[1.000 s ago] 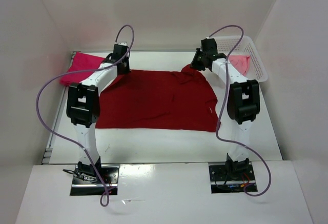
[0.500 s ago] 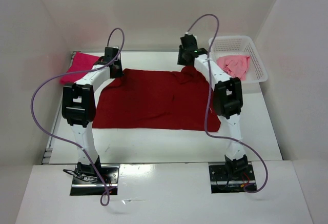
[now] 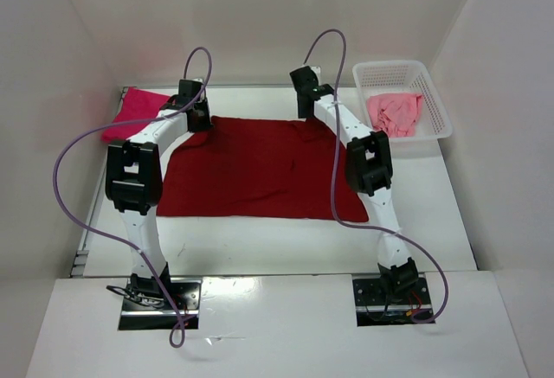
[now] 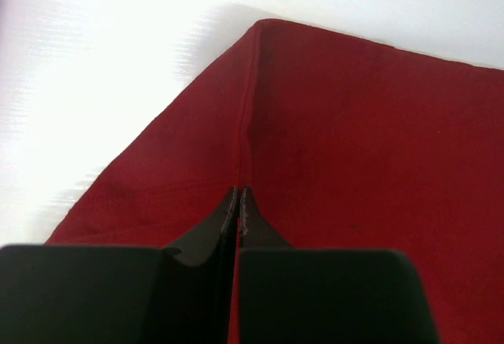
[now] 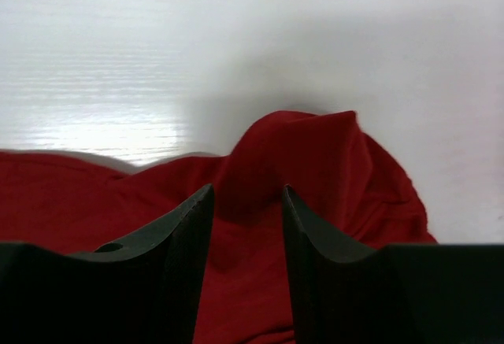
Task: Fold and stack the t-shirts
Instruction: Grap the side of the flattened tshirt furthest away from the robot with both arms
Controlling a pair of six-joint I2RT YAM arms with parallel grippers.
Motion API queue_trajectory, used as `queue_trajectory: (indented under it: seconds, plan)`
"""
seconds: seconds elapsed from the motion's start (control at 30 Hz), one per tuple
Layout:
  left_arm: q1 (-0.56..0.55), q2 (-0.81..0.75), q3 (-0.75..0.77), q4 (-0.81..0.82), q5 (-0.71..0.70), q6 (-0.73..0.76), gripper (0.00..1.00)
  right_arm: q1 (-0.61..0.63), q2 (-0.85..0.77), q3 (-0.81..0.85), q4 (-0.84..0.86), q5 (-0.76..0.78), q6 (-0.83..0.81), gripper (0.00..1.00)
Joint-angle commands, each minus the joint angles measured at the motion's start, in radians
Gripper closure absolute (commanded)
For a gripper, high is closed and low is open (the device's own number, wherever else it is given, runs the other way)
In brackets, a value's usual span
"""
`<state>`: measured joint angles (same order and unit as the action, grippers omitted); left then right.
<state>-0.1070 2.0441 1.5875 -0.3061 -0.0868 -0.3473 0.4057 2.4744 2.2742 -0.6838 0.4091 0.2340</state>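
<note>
Lying spread across the middle of the desk (image 3: pixel 260 241), the dark red shirt (image 3: pixel 260 170) was mostly flat, though its far right corner sat bunched in a rumpled hump. The left tool (image 4: pixel 239 194) was clamped together on a raised ridge of cloth at the shirt's far left corner. The right tool (image 5: pixel 246 194) hovered over the hump with its jaws apart, gripping nothing. The step looked like smoothing the shirt out before a first fold. Next, the right tool would probably need to drop onto the hump, pinch it, and draw it toward the desk's far right corner. The magenta shirt (image 3: pixel 130 112) lay at the far left corner, and the light pink shirt (image 3: pixel 394 112) sat in the basket (image 3: pixel 402 67) at the far right.
</note>
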Motion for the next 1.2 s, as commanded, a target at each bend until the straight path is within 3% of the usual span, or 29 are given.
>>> queue_trajectory:
  seconds: [0.0, 0.47, 0.83, 0.93, 1.17]
  plan:
    - [-0.002, -0.021, -0.004, 0.032, 0.016, -0.016, 0.98, -0.001, 0.009, 0.07, -0.026, 0.066, -0.019, 0.54]
    - [0.007, -0.012, -0.004, 0.032, 0.016, -0.016, 0.98, 0.044, -0.034, 0.016, -0.005, 0.019, -0.028, 0.54]
    - [0.007, -0.012, -0.004, 0.041, 0.016, -0.016, 0.98, 0.044, 0.006, 0.03, -0.025, 0.131, -0.019, 0.54]
    - [0.007, -0.012, -0.004, 0.041, 0.016, -0.016, 0.98, 0.044, 0.015, 0.039, -0.034, 0.131, -0.009, 0.59]
    - [0.016, -0.002, -0.004, 0.041, 0.016, -0.025, 0.98, 0.035, 0.024, 0.039, -0.034, 0.048, -0.009, 0.59]
